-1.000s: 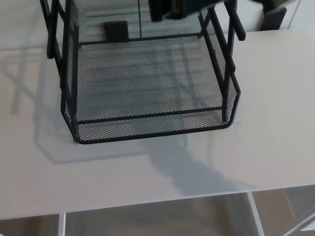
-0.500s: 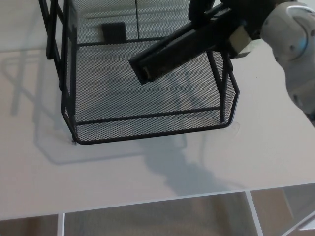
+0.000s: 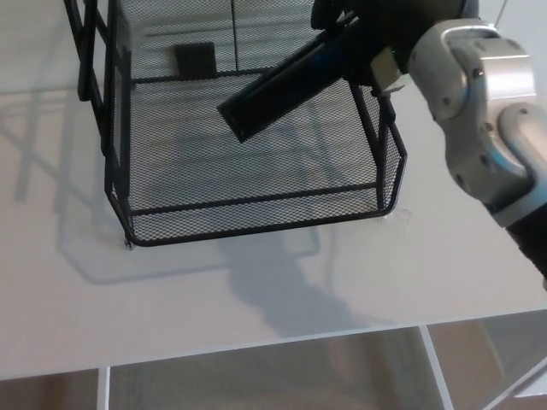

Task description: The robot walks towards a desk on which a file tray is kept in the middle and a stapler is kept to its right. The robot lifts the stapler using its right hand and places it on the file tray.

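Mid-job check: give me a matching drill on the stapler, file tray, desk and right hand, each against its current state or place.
Things:
1. stapler
2. file tray
3. desk
4. right hand

States or places:
a. white top, bearing the tray
b. black mesh, standing on the desk
c. held tilted over the tray
d. shut on the stapler, at the picture's top right

Pairs: 1-c; 2-b; 3-a; 4-d
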